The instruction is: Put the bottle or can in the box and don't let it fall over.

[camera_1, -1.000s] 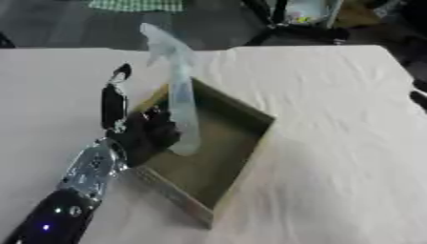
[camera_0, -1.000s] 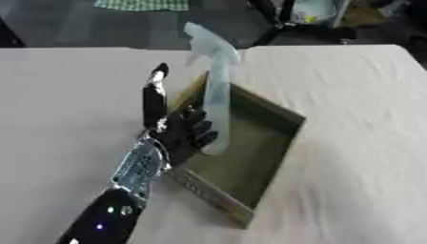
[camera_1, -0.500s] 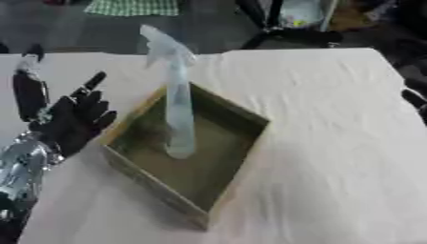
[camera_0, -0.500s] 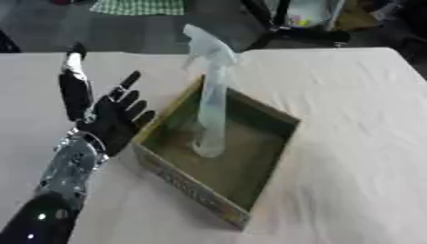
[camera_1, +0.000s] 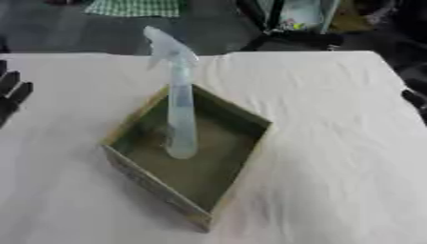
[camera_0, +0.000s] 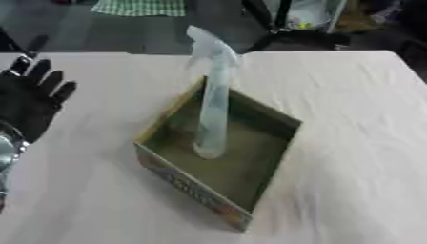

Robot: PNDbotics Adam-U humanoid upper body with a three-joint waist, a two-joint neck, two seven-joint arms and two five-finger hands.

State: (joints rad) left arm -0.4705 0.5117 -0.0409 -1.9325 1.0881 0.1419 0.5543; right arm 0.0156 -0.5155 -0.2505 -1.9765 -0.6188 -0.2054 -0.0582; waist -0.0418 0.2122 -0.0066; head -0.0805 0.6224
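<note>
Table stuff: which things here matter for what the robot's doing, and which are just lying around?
Part of the job:
spray bottle, standing upright inside the box
cardboard box
left hand, open, off to the left

Just lying about:
checked cloth
white tablecloth

Both eye views sit side by side in the head and look steeply down and forward over the tabletop (camera_0: 350,119), near enough that the box (camera_0: 218,157) fills the middle of each. They share almost the whole scene. The left eye view takes in more of the left edge, where the left robot hand (camera_0: 29,105) shows; the right eye view catches only its fingertips.
</note>
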